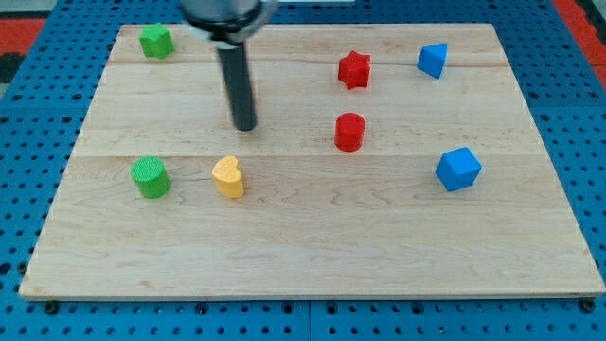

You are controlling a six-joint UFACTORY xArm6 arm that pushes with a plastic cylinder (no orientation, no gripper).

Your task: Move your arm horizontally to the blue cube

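Observation:
The blue cube sits on the wooden board at the view's right, middle height. My tip rests on the board left of centre, far to the left of the blue cube and slightly higher in the view. The tip is just above the yellow heart block and touches no block. The rod rises from the tip to the view's top edge.
A second blue block lies at the top right. A red star and a red cylinder lie between my tip and the blue cube. A green block is top left, a green cylinder at left.

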